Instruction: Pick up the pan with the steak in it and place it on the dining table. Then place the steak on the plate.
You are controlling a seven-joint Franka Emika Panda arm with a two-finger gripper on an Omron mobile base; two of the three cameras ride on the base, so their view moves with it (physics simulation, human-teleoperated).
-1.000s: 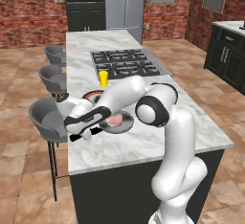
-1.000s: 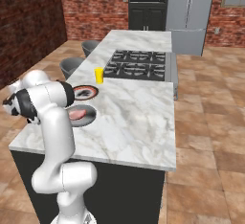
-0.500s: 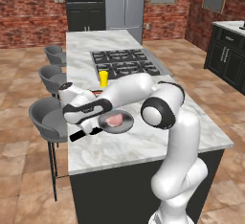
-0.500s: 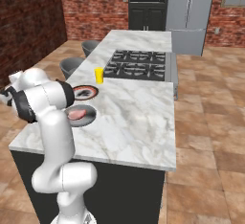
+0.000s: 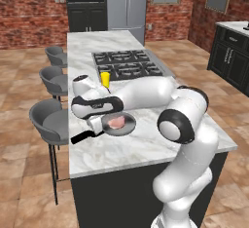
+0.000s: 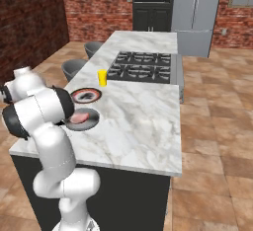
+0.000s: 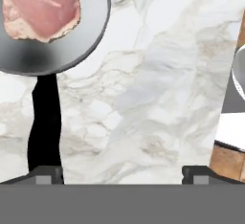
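Note:
The grey pan (image 5: 125, 127) rests on the marble dining table (image 5: 121, 150) near its left edge, with the pink steak (image 5: 116, 122) lying in it. Its black handle (image 5: 81, 137) points toward the stools. My gripper (image 5: 95, 123) hangs open just above the handle's base, holding nothing. In the hand view the pan (image 7: 52, 50), steak (image 7: 40, 5) and handle (image 7: 45, 117) sit at the upper left, and my gripper (image 7: 122, 174) is open, its left fingertip over the handle. The red-rimmed plate (image 6: 86, 95) lies just beyond the pan (image 6: 90, 122); my arm hides it in the left base view.
A yellow cup (image 5: 105, 79) stands beyond the plate, ahead of the cooktop (image 5: 126, 64). Three grey stools (image 5: 48, 120) line the table's left side. Bare marble (image 6: 133, 121) stretches right of the pan.
The hand has lifted off the pan handle and shifted a little toward the pan bowl, jaws open throughout. The pan and steak have stayed in place on the table.

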